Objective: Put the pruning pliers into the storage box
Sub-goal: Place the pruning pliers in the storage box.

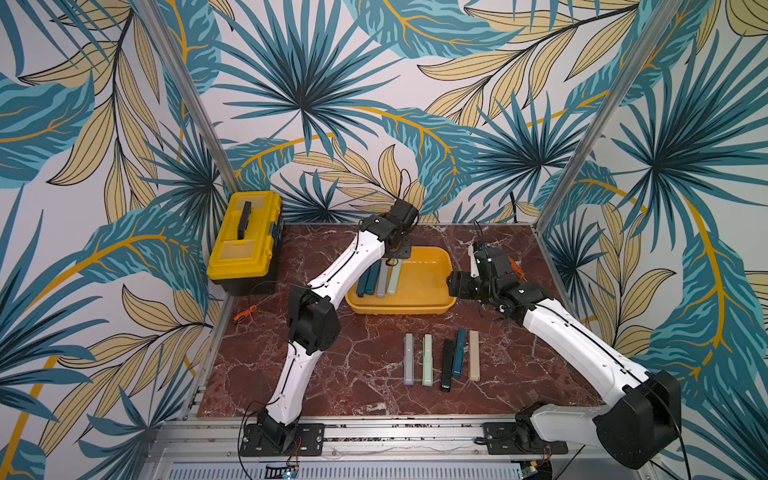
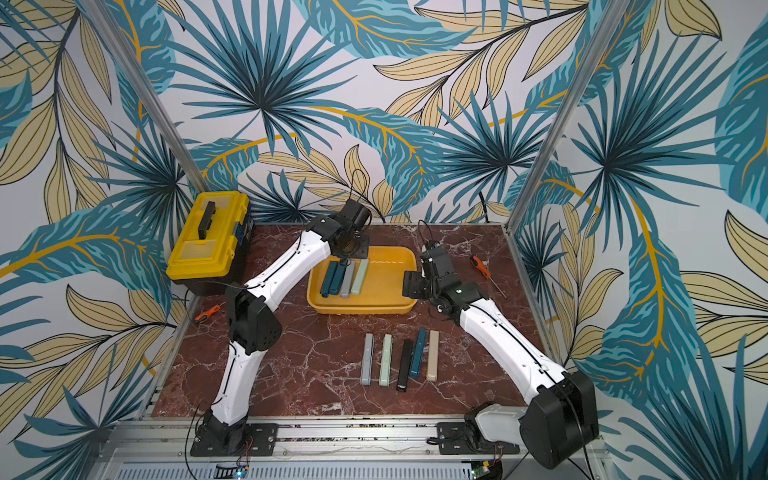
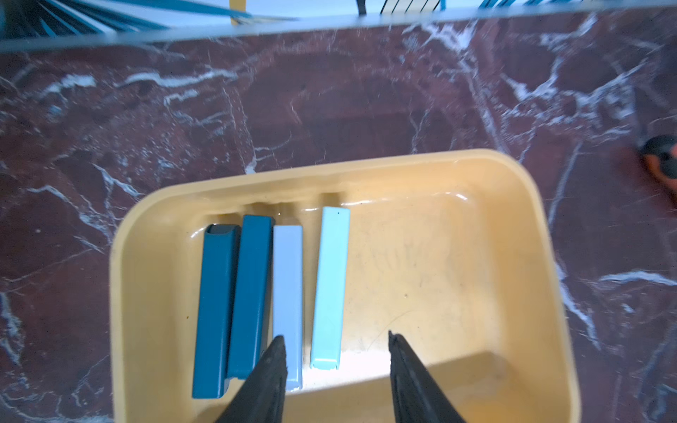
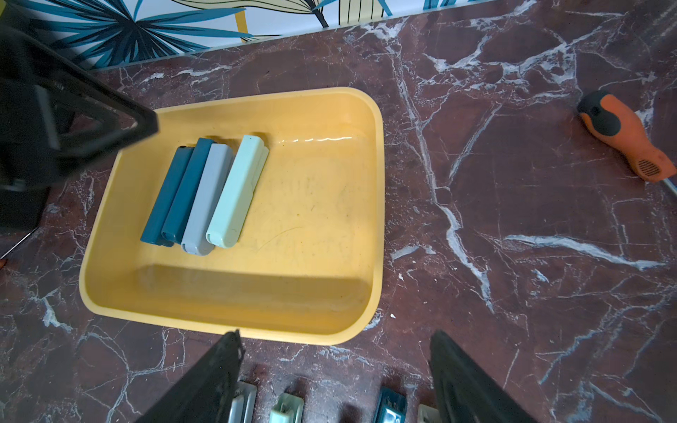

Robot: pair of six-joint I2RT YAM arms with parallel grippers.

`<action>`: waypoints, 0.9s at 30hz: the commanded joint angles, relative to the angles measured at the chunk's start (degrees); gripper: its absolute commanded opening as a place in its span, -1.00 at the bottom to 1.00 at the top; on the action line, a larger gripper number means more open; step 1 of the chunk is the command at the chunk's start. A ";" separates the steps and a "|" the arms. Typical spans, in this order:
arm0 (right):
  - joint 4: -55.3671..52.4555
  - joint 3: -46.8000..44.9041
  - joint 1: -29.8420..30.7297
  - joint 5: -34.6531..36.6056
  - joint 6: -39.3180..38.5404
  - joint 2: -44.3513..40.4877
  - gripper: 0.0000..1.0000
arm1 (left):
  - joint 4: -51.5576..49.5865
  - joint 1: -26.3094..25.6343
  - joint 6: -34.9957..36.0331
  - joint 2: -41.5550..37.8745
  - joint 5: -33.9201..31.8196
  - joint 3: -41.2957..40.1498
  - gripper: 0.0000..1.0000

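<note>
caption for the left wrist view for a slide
Open left gripper above four pliers lying side by side in the yellow box.

The shallow orange-yellow plastic storage box [image 1: 401, 309] sits on the red marble table [image 1: 357, 374]. Four teal, grey and green pruning pliers [image 1: 380, 279] lie inside at its 9 o'clock end. Five more bars [image 1: 447, 365] lie at its 6 o'clock, and a yellow lidded toolbox [image 1: 245, 237] stands at its 9 o'clock.
</note>
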 commanded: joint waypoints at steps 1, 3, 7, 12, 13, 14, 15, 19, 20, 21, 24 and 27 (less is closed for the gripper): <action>-3.95 1.70 0.24 -0.95 0.14 -1.71 0.65 | -2.80 -0.13 1.36 -3.09 0.22 -2.00 -0.05; -5.50 1.96 0.33 -1.03 0.56 -2.48 0.65 | -4.12 -0.30 1.23 -5.16 0.36 -3.80 -0.04; -11.53 2.10 0.31 0.78 1.34 -3.97 0.64 | -0.12 -1.13 1.40 -14.07 0.26 -16.47 -0.04; -18.69 -1.29 0.40 6.15 6.73 -7.53 0.65 | 5.58 -1.13 0.12 -25.00 0.19 -32.19 -0.03; -19.91 -2.51 0.44 6.51 8.04 -8.40 0.64 | 6.23 -1.24 -0.24 -26.65 0.64 -34.46 0.00; -21.19 -3.41 0.44 6.98 9.18 -8.86 0.64 | 6.51 -1.28 -0.53 -27.81 1.18 -36.15 0.00; -22.99 -4.41 0.39 7.23 10.60 -9.28 0.64 | 6.85 -1.41 -0.72 -28.98 1.44 -37.84 0.00; -26.29 -9.23 0.68 5.70 14.36 -10.03 0.61 | 8.25 -1.77 -1.16 -32.90 2.05 -43.52 0.01; -26.91 -10.12 0.90 5.41 15.12 -9.93 0.59 | 8.06 -1.77 -1.14 -33.56 2.30 -44.33 0.01; -27.59 -10.96 1.34 5.52 16.45 -9.68 0.57 | 7.95 -1.80 -1.10 -34.52 2.33 -45.21 0.00; -28.90 -13.47 2.96 6.22 20.10 -8.46 0.54 | 7.90 -1.84 -1.42 -37.23 2.81 -48.07 0.00; -29.39 -16.44 4.17 7.23 23.04 -8.23 0.53 | 7.24 -1.86 -2.55 -40.38 2.96 -51.09 0.00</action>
